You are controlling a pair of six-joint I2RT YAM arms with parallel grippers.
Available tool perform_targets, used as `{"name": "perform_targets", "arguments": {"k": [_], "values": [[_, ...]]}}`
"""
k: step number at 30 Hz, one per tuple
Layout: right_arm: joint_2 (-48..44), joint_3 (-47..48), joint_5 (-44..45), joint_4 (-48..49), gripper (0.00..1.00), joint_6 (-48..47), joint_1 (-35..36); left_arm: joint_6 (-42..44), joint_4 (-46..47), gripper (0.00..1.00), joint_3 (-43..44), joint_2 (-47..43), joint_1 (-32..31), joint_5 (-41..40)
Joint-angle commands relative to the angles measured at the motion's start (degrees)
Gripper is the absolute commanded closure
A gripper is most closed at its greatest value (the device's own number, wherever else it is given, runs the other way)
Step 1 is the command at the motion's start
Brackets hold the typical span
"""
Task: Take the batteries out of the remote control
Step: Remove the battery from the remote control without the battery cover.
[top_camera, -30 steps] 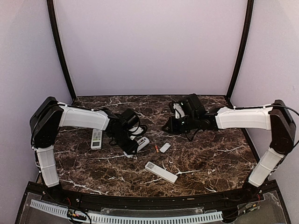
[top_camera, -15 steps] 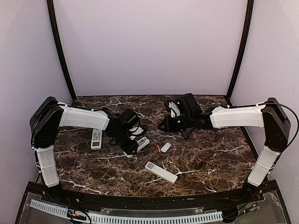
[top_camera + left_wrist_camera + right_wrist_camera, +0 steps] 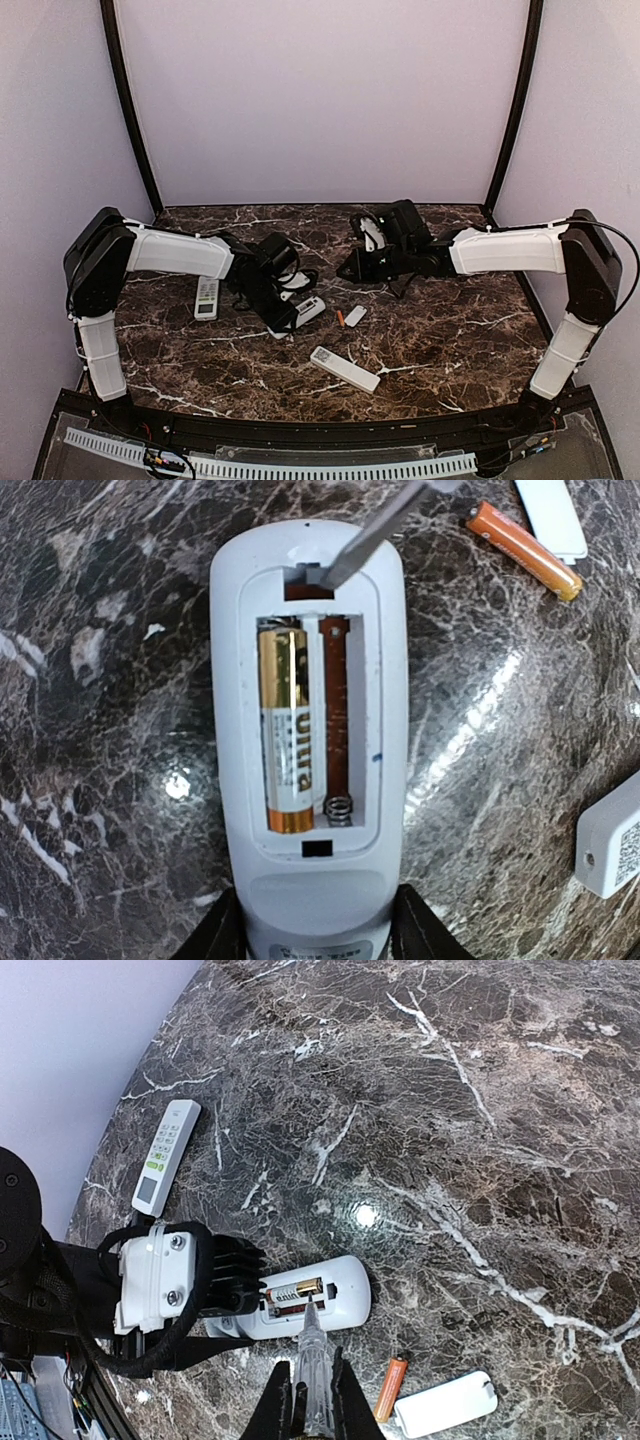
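My left gripper (image 3: 318, 935) is shut on the lower end of a white remote control (image 3: 310, 900), which lies back-up on the marble with its compartment uncovered. One gold-and-white battery (image 3: 285, 730) fills the left slot; the right slot shows bare copper and a spring. My right gripper (image 3: 312, 1400) is shut on a clear-handled tool (image 3: 313, 1360), and the metal tip (image 3: 370, 540) rests at the compartment's top end. An orange battery (image 3: 393, 1388) lies loose on the table beside a white cover plate (image 3: 445, 1403). In the top view the remote control (image 3: 305, 310) sits between both grippers.
A second white remote (image 3: 344, 368) lies near the front middle of the table. A third remote with buttons up (image 3: 206, 297) lies at the left, in front of my left arm. A white device with a QR label (image 3: 615, 835) is close on the right.
My right arm has shifted left and a little back, bringing the tool over the held remote. The left arm and the remote have barely moved.
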Motion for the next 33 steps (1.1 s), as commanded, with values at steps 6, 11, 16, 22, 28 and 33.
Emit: {"name": "perform_targets", "arguments": {"k": [6,11,16,22,28,33], "values": [[2.4,1.4,-0.1,2.5,1.00,-0.9,0.4,1.6,-2.1,0.68,-2.4,1.2,-1.3,6.5],[2.7,0.8,0.9,1.8,1.00,-0.6,0.4,1.6,-2.3,0.68,-2.2,1.5,-1.4,6.1],[2.8,0.3,1.5,2.0,1.00,-0.2,0.4,1.6,-2.4,0.68,-2.2,1.7,-1.5,5.9],[3.2,0.6,1.3,1.8,1.00,-0.4,0.4,1.7,-2.4,0.68,-2.2,2.0,-1.7,5.5],[3.3,0.2,0.4,1.6,1.00,-0.1,0.4,1.7,-2.6,0.69,-2.1,2.1,-1.8,5.4],[3.4,-0.5,-0.8,2.6,1.00,0.9,0.4,1.6,-2.7,0.69,-2.0,2.2,-1.8,5.3]]}}
